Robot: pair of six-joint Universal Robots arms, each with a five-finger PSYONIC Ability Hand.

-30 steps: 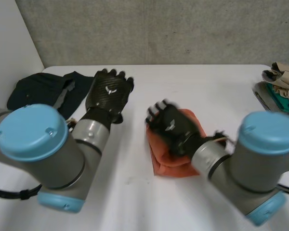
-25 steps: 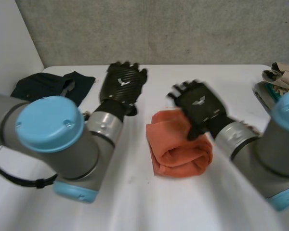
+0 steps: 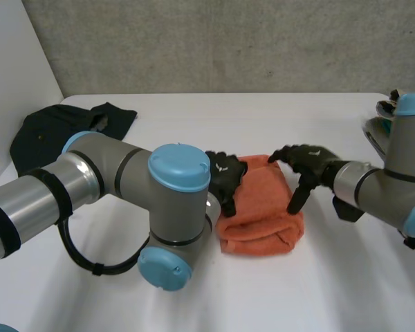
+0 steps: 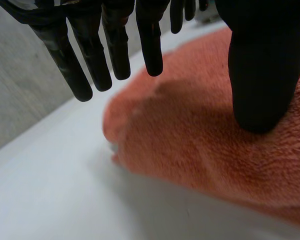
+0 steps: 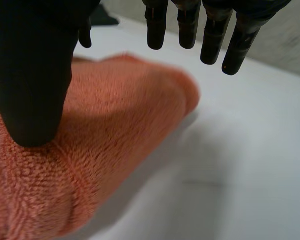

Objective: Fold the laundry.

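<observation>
Grey with a light-blue cap, the left arm crosses the near part of the white table. Its elbow hides much of the left hand, so in the head view only the hand's back and some fingers show, at the left edge of the orange towel. The left wrist view fills in the rest. The thumb comes down onto the towel's fuzzy top, while the fingers hang straight above its rounded end, apart from the cloth. That hand is released and grasps nothing.

The towel lies at the middle of the table between the two hands. It is folded into a thick, roughly rectangular bundle, with the rolled fold and its layers showing at the near end.

Reaching in from the right arm, the right hand points its fingers down at the towel's right edge. In the right wrist view its thumb sits on the nap and the fingers stay straight over bare table past the towel's corner. It too is relaxed, with nothing clasped.

Farther back, a dark garment lies crumpled near the far left corner. At the far right edge a heap of cloth is cut off by the frame and by the right arm's cap, and too little shows to make it out.
</observation>
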